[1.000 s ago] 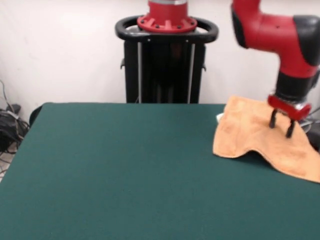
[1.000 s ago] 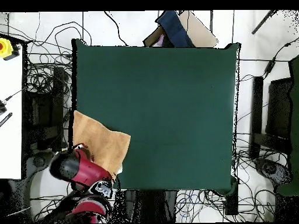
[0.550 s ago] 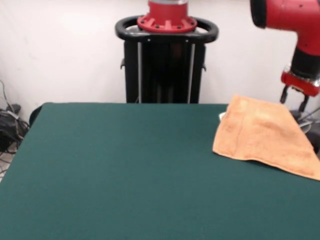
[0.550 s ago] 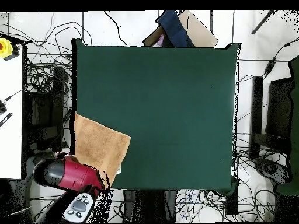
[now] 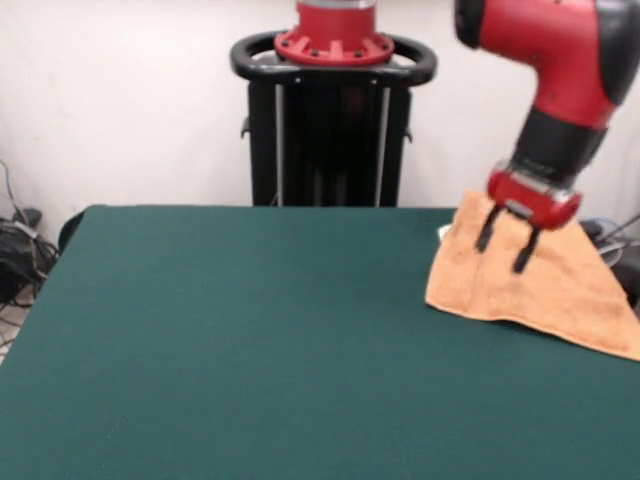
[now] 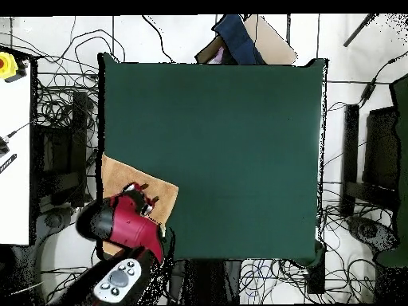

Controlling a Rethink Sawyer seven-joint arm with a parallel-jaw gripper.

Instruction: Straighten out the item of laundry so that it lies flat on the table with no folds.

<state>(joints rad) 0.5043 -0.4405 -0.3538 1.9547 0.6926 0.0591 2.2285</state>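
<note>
An orange-tan towel (image 5: 545, 275) (image 6: 127, 177) lies spread at a corner of the dark green table (image 5: 250, 340) (image 6: 231, 151), one edge reaching the table's side, a small white tag at its edge.

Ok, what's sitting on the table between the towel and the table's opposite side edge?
Nothing: in the overhead view the green table is bare from the orange towel across to its opposite edge. The front view shows the same bare felt.

Pretty even, soft indoor light is filling both views with no harsh glare showing anywhere, the green bench (image 5: 250, 340) is reading flat and matte, only faint shadows are sitting under the towel (image 5: 540, 285), and the front view is looking a bit soft overall.
</note>
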